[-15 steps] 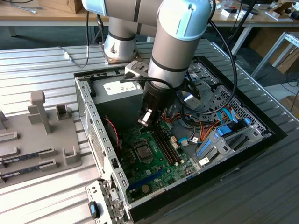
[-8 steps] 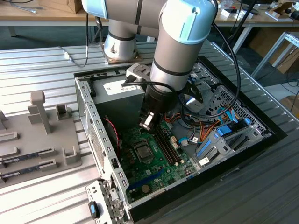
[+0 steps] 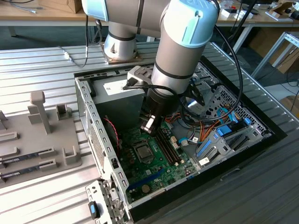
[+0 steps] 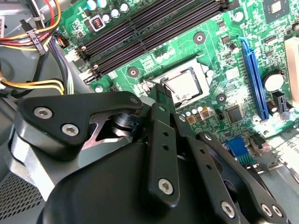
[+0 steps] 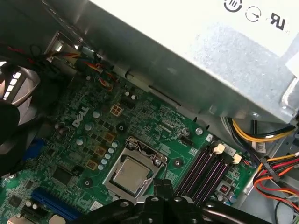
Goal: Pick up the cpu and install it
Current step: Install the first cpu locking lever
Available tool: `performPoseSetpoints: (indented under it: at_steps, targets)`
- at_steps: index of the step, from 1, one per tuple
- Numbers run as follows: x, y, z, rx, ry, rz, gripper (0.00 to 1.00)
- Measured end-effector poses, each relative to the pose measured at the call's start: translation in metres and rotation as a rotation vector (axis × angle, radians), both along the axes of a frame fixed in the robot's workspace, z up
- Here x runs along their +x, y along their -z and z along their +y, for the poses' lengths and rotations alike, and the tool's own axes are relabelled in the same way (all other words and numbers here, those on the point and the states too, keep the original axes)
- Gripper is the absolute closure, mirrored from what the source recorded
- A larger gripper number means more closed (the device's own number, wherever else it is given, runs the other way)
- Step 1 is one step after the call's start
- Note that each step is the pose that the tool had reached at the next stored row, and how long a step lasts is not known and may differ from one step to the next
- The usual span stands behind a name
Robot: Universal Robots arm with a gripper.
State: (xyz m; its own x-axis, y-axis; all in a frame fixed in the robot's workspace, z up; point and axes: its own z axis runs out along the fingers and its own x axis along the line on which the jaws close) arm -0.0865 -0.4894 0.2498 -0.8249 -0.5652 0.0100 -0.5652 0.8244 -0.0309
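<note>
Silvery cpu (image 5: 130, 175) — just one — in its socket (image 5: 135, 164), hand (image 4: 161, 95) above

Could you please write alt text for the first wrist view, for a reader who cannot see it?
A silvery cpu sits in its socket on a green motherboard, seen from close above with the dark gripper at the picture's edge beside it. Black memory slots run nearby, under a grey metal power supply box.
</note>
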Motion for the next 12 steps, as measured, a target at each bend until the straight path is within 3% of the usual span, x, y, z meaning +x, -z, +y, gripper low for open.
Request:
performPoseSetpoints:
  at_steps: [7, 12]
  targets:
    - [0.0000, 0.0016, -0.0065, 0.0001, 0.000, -0.0001, 0.89]
    - [0.0000, 0.0024, -0.0136, 0.0000, 0.000, 0.0000, 0.89]
